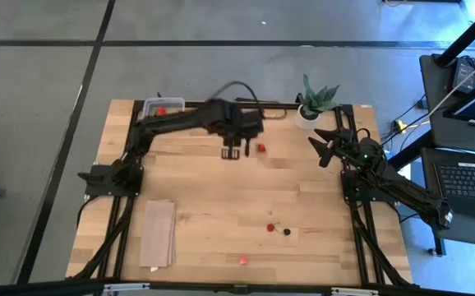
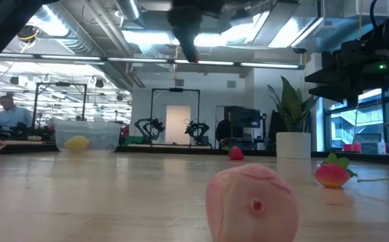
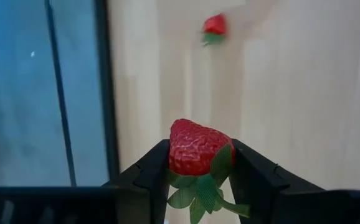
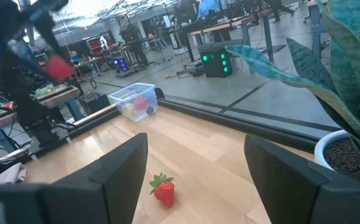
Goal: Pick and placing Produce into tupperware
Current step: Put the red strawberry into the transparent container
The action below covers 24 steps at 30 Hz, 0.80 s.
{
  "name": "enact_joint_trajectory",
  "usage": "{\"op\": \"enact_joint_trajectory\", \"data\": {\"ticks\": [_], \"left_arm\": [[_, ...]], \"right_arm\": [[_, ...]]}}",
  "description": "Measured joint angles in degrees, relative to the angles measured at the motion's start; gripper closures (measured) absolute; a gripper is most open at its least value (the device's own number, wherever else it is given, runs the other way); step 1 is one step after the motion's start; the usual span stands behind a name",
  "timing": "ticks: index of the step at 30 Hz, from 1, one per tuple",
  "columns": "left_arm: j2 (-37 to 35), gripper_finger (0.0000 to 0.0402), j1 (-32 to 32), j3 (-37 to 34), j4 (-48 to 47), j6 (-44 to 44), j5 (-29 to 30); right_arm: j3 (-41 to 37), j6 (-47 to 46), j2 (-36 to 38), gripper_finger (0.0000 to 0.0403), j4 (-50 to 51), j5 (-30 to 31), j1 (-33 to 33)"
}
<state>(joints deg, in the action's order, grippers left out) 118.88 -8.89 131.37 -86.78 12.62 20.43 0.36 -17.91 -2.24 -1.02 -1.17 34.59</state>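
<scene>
1. Looking straight down from the high view, we see the left gripper raised over the far middle of the table, blurred, so its jaws are hard to read here. A loose strawberry lies just beside it. The tupperware sits at the far left corner with something red inside. Near the front lie a red piece, a dark berry just beside it, and another red piece. The right gripper waits at the right edge near the potted plant, its jaws spread. A tan cloth lies front left.

2. In the low view, we find the left gripper high above the table, dark and blurred. The tupperware stands far left, a yellow piece showing through its wall. A pink-red piece fills the foreground, out of focus; a strawberry lies to its right, another farther back.

3. In the left wrist view, the jaws pinch a held strawberry between both fingers, its green leaves hanging below. The loose strawberry lies on the table beyond.

4. In the right wrist view, the right gripper's fingers stand wide apart with nothing between them. The loose strawberry lies ahead; the tupperware shows yellow and red contents. The plant's leaves are cut off.
</scene>
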Motion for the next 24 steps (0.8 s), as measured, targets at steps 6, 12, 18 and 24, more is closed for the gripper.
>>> {"op": "enact_joint_trajectory", "data": {"ticks": [6,12,18,24], "left_arm": [[-7.69,0.0273,-5.13,-0.57,-3.15,-1.91,1.61],[-17.72,0.0273,-12.39,-5.53,-3.21,-5.19,3.12],[-26.04,0.0268,-21.06,-18.03,-2.19,-8.27,5.17],[-33.15,0.0272,-29.82,-37.03,10.47,-7.64,1.68]], "right_arm": [[0.0,0.2,0.0,0.0134,0.01,0.0,0.0],[0.0,0.22,0.0,0.0134,0.02,0.02,0.01],[0.0,0.21,0.0,0.0134,0.02,0.02,0.0],[0.0,0.22,0.0,0.0134,0.02,0.06,0.02]]}}
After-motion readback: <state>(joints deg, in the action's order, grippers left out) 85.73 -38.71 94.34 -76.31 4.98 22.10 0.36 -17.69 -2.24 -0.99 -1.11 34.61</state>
